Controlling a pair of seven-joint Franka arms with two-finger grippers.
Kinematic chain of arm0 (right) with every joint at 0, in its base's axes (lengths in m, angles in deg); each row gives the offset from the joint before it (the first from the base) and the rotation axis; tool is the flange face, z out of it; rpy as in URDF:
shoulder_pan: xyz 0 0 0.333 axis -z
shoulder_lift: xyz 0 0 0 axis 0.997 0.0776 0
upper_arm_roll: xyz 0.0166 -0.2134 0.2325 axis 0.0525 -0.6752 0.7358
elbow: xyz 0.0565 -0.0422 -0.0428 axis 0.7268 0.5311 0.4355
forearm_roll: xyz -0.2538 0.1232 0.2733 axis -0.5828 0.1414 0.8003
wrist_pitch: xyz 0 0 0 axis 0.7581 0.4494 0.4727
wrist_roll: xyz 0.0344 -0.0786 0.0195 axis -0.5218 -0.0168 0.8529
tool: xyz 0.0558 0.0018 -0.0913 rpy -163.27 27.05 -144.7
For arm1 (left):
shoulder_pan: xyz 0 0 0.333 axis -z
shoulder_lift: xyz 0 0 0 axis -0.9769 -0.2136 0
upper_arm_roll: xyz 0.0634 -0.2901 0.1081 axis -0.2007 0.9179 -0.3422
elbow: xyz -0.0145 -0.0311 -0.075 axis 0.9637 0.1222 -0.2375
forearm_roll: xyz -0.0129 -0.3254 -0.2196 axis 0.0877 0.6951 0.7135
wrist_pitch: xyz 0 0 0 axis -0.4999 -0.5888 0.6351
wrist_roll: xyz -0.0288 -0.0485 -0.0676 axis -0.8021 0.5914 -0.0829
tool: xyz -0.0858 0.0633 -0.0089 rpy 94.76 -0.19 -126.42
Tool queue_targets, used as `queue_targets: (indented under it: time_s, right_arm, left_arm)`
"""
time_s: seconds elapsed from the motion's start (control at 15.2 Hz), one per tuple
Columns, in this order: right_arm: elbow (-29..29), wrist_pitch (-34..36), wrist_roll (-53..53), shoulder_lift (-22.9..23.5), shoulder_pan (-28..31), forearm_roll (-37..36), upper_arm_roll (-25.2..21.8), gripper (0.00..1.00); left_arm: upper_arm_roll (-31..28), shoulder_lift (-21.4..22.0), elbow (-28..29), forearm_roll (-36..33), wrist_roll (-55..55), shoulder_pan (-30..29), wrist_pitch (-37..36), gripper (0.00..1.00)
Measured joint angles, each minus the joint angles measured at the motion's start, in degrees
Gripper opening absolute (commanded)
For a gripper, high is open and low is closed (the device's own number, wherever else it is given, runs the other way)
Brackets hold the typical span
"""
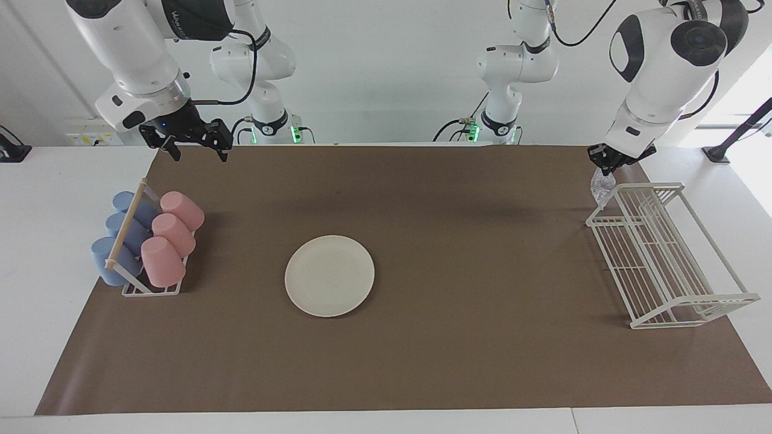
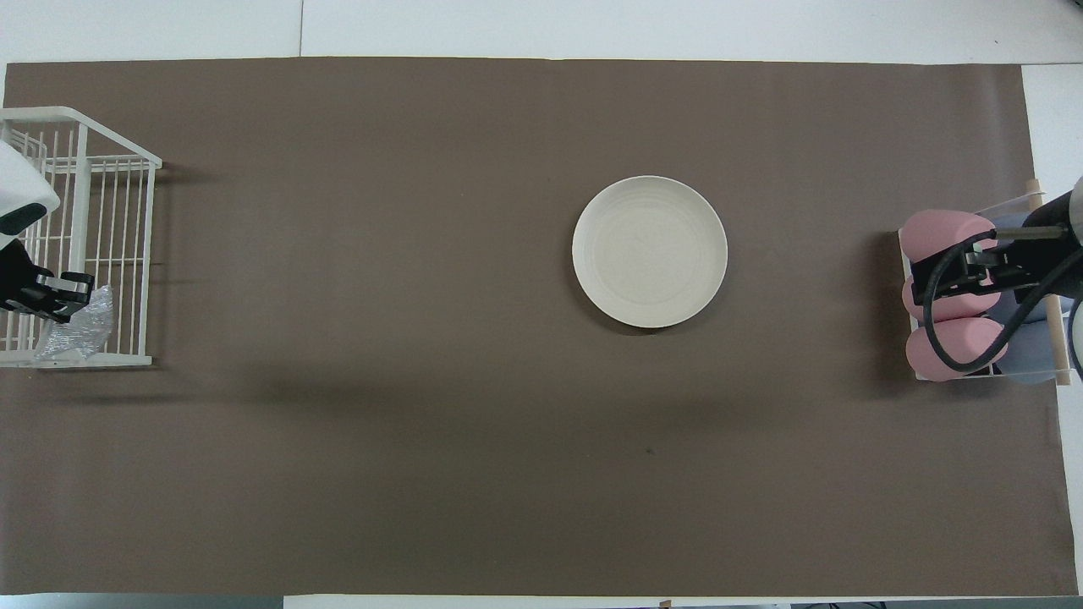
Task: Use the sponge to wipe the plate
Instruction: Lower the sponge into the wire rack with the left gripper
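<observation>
The plate (image 1: 329, 275) lies bare on the brown mat (image 1: 422, 361), mid-table; the sponge (image 1: 601, 188) hangs pinched in the left gripper (image 1: 605, 167) over the white wire rack (image 1: 663, 259); the right gripper (image 1: 193, 150), fingers spread and empty, hangs above the cup rack (image 1: 145, 247).

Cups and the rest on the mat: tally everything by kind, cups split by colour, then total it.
Pink cups: 3
Blue cups: 3
Cup rack: 1
Plate: 1
Sponge: 1, hanging from the left gripper at the wire rack's corner nearest the robots
Wire rack: 1
Total: 10
</observation>
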Motion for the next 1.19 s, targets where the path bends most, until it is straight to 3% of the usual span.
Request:
queue_targets:
  time_s: [0.4,0.72,0.92,1.19]
  right_arm:
    - [0.82,-0.1,0.01,-0.13,0.73,0.0,-0.99,1.0]
    - [1.48,-3.27,0.01,-0.48,0.77,0.07,-0.85,1.0]
    - [2.25,-3.35,0.01,-0.53,0.78,0.08,-0.84,1.0]
    - [2.39,-3.39,0.01,-0.63,0.76,0.09,-0.64,1.0]
  left_arm:
    - [0.14,-1.94,-0.7,-19.3,-11.61,3.57,0.03,0.0]
    - [0.31,-8.95,3.29,-33.46,-26.51,6.09,1.34,0.0]
    - [0.27,-10.22,8.77,-38.54,-35.65,6.09,2.43,0.0]
    - [0.64,-12.48,11.17,-39.18,-44.65,7.58,2.76,0.0]
